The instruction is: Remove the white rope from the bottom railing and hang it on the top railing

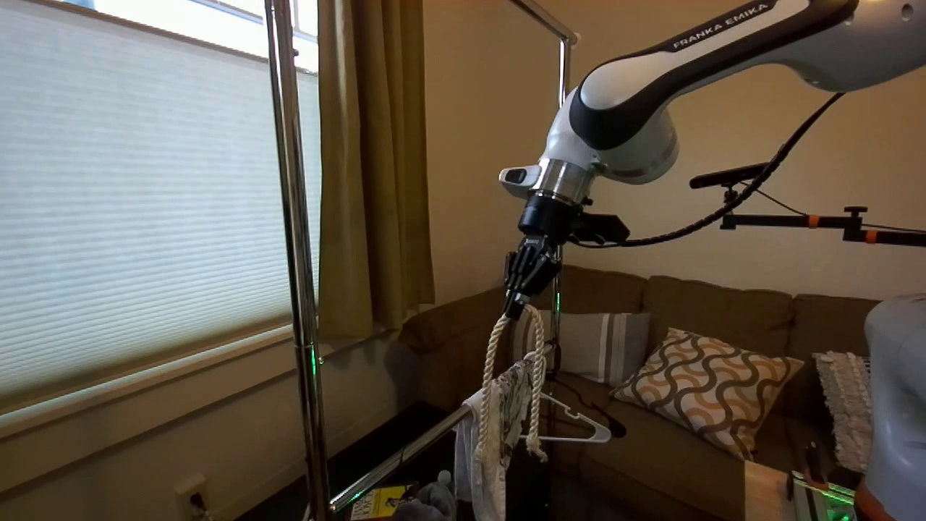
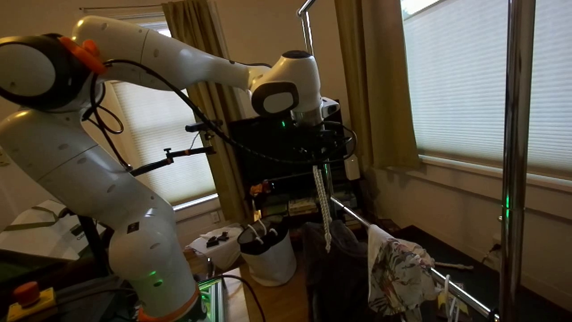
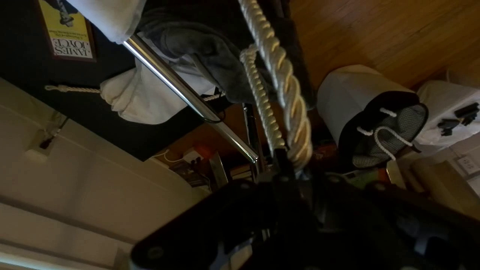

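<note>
The white rope [image 1: 492, 354] hangs limp from my gripper [image 1: 516, 307], with strands falling on both sides of the fingertips. It also shows in an exterior view [image 2: 322, 201] and in the wrist view [image 3: 288, 90]. The fingers [image 3: 294, 170] are shut on the rope. The bottom railing [image 1: 405, 456] is a silver bar below the gripper, also seen in an exterior view [image 2: 464, 293] and the wrist view [image 3: 187, 93]. In an exterior view the rope hangs apart from this bar. The top railing [image 1: 541, 18] is above the gripper, mostly out of frame; its end also shows in an exterior view [image 2: 306, 6].
A floral cloth [image 2: 397, 273] and a white hanger [image 1: 571, 430] hang on the bottom railing. Upright rack poles [image 1: 293, 217] stand at both ends. Dark clothing [image 2: 335, 268] hangs near the rope. A sofa [image 1: 716, 304] and a fabric basket [image 2: 270, 264] stand nearby.
</note>
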`<state>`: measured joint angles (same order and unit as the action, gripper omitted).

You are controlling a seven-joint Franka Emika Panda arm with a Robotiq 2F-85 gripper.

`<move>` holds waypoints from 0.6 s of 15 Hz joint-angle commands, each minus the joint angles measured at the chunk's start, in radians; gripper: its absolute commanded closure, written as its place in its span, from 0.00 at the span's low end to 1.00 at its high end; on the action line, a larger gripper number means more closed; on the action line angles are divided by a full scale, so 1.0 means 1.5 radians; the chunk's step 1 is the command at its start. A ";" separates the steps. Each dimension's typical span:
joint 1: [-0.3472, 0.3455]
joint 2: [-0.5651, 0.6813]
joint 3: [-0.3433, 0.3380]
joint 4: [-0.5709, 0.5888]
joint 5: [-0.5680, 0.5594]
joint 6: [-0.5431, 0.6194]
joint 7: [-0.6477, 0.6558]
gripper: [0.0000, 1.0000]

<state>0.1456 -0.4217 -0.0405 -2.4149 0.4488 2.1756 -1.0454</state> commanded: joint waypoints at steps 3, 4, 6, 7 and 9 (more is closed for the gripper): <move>0.009 0.000 -0.008 0.001 -0.005 0.000 0.003 0.89; 0.009 0.000 -0.008 0.001 -0.005 0.000 0.003 0.97; 0.031 0.017 0.017 0.009 0.004 0.017 0.012 0.97; 0.042 0.021 0.025 0.014 0.008 0.019 0.009 0.97; 0.079 0.034 0.030 0.028 0.028 0.006 -0.042 0.97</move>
<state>0.1957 -0.4034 -0.0092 -2.4027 0.4562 2.1829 -1.0451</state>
